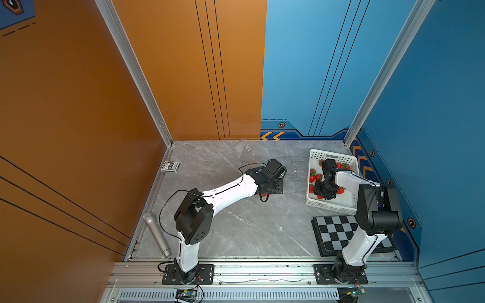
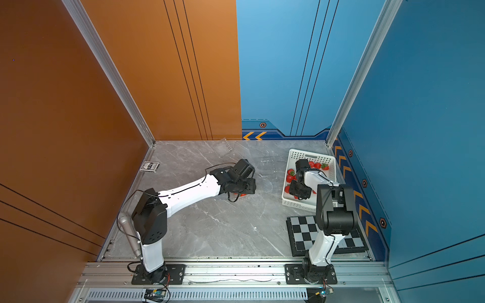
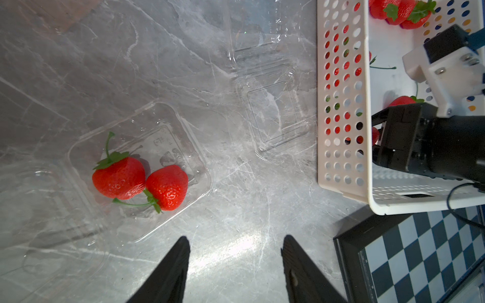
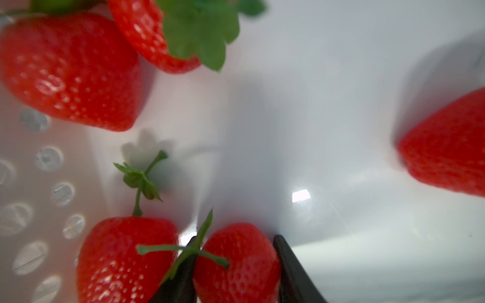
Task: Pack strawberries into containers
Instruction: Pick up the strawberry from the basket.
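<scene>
Berry (image 4: 236, 262): lying on the basket (image 4: 341, 105) floor, directly between the fingers (image 4: 291, 267) of the right gripper (image 4: 236, 237).
Right gripper: its jaws are pressing on both sides of this berry, gripping it.
Basket: also holding other strawberries (image 4: 70, 70), one lying just beside the gripped berry.
Container (image 3: 168, 123): standing open on the table (image 3: 236, 199), holding two strawberries (image 3: 119, 178) that are touching each other.
Left gripper (image 3: 235, 240): hanging over the table near the container, jaws apart, holding nothing.
</scene>
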